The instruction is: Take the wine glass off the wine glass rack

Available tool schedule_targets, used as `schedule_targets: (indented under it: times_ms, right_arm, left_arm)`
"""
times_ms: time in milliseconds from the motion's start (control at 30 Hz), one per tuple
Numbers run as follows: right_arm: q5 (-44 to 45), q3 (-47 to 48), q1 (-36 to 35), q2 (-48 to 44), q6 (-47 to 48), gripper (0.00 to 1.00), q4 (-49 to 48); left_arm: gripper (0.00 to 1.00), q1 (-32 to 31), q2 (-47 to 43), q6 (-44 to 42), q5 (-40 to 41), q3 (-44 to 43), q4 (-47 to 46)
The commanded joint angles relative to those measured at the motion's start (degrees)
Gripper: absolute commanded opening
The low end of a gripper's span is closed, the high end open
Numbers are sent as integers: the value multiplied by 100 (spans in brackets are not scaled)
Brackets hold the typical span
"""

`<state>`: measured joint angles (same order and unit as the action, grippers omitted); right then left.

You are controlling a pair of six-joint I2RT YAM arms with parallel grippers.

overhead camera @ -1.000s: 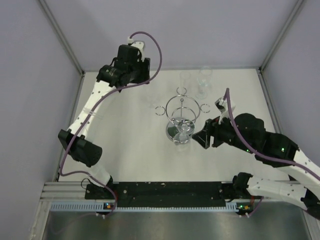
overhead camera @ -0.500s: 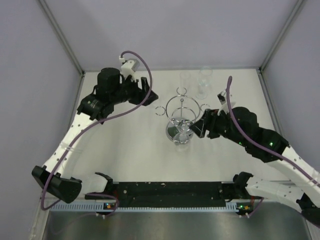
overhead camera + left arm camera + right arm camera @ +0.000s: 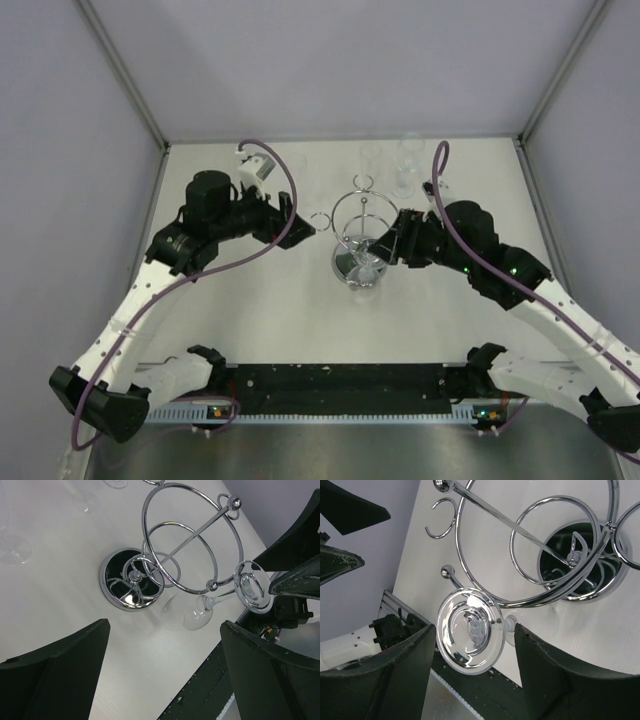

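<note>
The chrome wine glass rack (image 3: 362,213) stands mid-table on its round mirrored base. A clear wine glass (image 3: 192,616) hangs upside down from a loop on its near side. The glass's round foot (image 3: 470,635) faces my right wrist camera. My right gripper (image 3: 475,628) is open, with one finger on each side of that foot, not touching it. In the top view it (image 3: 388,246) sits just right of the rack. My left gripper (image 3: 296,226) is open and empty just left of the rack. The left wrist view shows the rack (image 3: 187,540) beyond its spread fingers (image 3: 55,675).
Two more clear glasses (image 3: 372,158) (image 3: 408,165) stand upright on the table behind the rack. Grey walls close in the white table (image 3: 270,320) at the left, back and right. A black rail (image 3: 340,385) runs along the near edge.
My left arm swung from the back left toward the near edge. My right gripper moved left and forward until its open fingers flank the hanging glass's foot.
</note>
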<state>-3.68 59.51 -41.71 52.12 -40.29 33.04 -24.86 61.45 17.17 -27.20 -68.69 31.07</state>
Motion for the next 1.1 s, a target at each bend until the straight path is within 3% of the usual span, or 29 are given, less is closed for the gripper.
schedule_targets:
  times_ms: [0,1067]
  right_arm:
    - [-519,96,93,158,-216,63,-473]
    - [-677,202,93,-184,-365,53,-456]
  left_arm:
    - [98,-10,-204,-187,-22,197,-330]
    - [98,-1,-195,-319,189,488,-426]
